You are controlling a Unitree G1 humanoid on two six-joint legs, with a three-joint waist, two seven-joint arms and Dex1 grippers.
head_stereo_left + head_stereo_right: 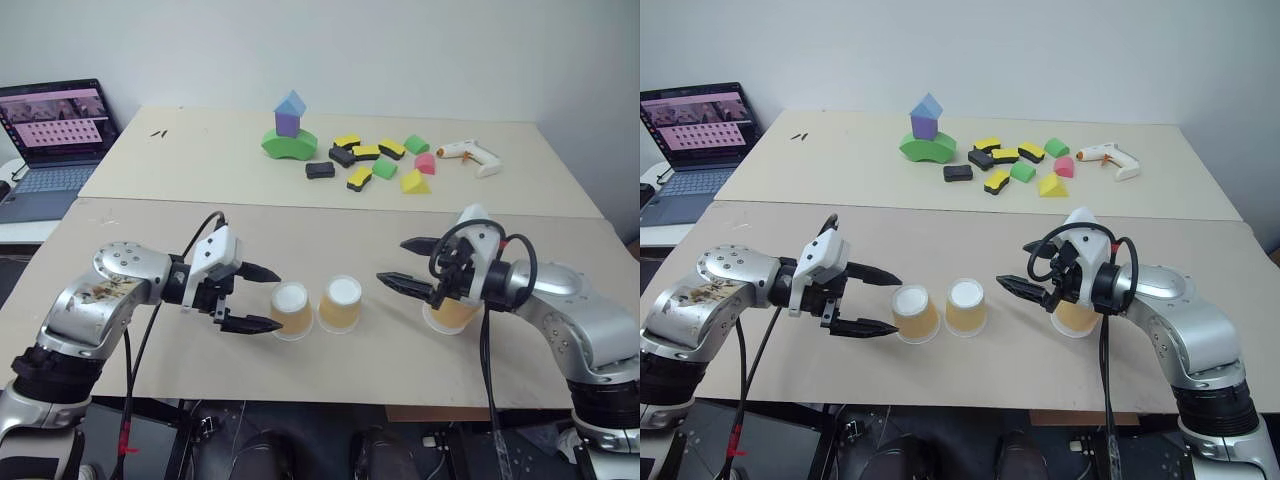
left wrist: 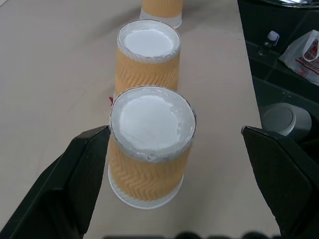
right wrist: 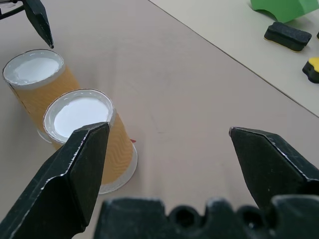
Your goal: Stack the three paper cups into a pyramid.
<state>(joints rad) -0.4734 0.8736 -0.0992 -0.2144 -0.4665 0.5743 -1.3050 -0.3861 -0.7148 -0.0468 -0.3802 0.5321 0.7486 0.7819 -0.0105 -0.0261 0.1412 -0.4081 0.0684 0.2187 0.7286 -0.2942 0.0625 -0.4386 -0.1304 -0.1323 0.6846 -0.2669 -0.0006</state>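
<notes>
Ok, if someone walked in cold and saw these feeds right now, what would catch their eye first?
Probably the two open grippers facing each other over the near table, left gripper and right gripper. Between them stand two upside-down paper cups side by side, with the third cup under the right arm. Next, the bright foam blocks and the block tower on the far table.
</notes>
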